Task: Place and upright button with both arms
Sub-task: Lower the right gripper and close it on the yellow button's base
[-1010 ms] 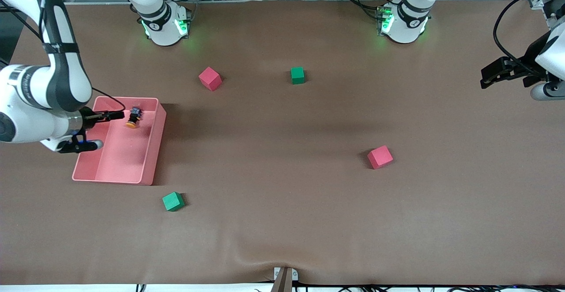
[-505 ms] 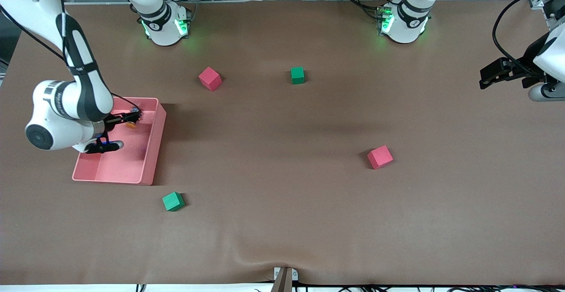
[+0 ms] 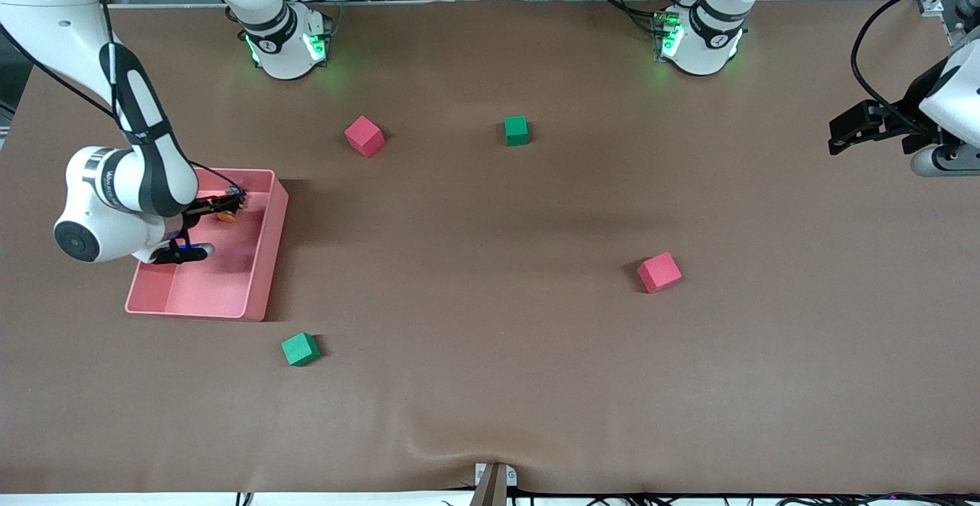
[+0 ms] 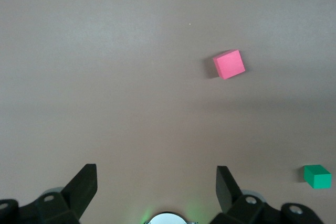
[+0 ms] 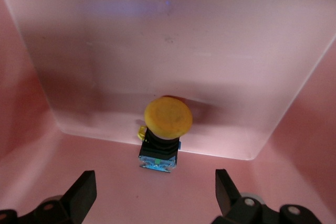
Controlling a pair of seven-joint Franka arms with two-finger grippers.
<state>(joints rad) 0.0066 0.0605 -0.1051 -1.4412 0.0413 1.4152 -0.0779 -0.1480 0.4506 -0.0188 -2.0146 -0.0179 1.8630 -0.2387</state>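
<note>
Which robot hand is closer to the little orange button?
Right. The right gripper is open inside the pink plastic bin, right at the orange-capped button; the left gripper waits open at the table's other end.

Button (image 5: 167,124) lies in bin (image 3: 260,261), cubes (image 3: 364,136) scattered around.

Both arms are big, white and round, with black bands at the joints. The right arm (image 3: 115,184) has a thin black cable running along it. The left arm (image 3: 945,108) has one too. Both round bases (image 3: 287,47) glow green. The grippers (image 4: 156,182) are black.
</note>
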